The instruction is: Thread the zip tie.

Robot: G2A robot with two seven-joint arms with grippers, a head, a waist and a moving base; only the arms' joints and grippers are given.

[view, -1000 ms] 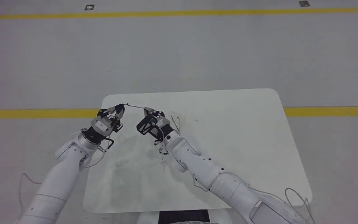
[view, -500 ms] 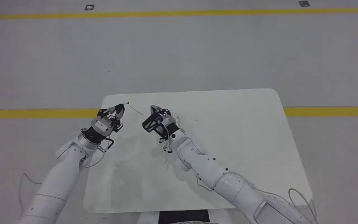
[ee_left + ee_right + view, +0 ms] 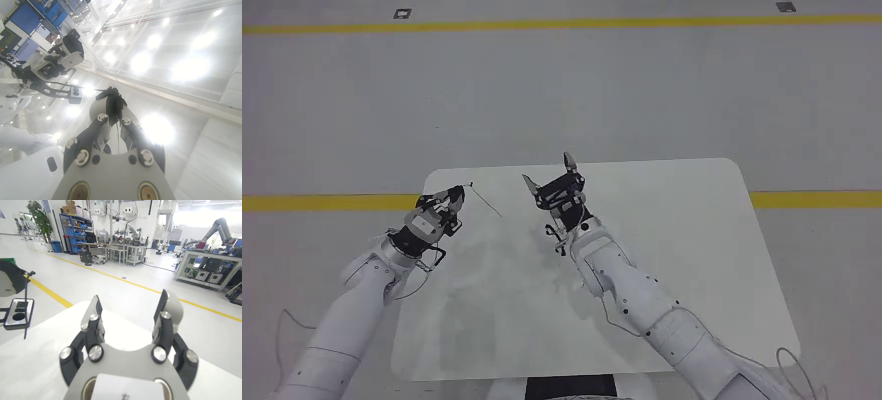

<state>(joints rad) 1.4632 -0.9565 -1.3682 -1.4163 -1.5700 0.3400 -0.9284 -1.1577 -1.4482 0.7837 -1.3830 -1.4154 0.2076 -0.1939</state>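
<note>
My left gripper (image 3: pixel 445 203) hovers over the table's far left corner, shut on a thin black zip tie (image 3: pixel 485 200). The tie's free tail slants away from it toward the table's middle. In the left wrist view the closed fingertips (image 3: pixel 113 102) pinch the zip tie (image 3: pixel 111 91) near its head. My right gripper (image 3: pixel 548 173) is open with nothing between its fingers, a short way right of the tail and not touching it. In the right wrist view the right gripper (image 3: pixel 130 306) stands spread over the table, and the zip tie (image 3: pixel 26 306) dangles from the left gripper (image 3: pixel 11 279).
The white table (image 3: pixel 692 250) has rounded corners, and its far edge lies close under both grippers. Grey floor with yellow lines (image 3: pixel 802 198) surrounds it.
My right gripper has opened, let go of the zip tie's tail, and moved right and toward the far edge. The tail now hangs free. The left gripper has stayed still.
</note>
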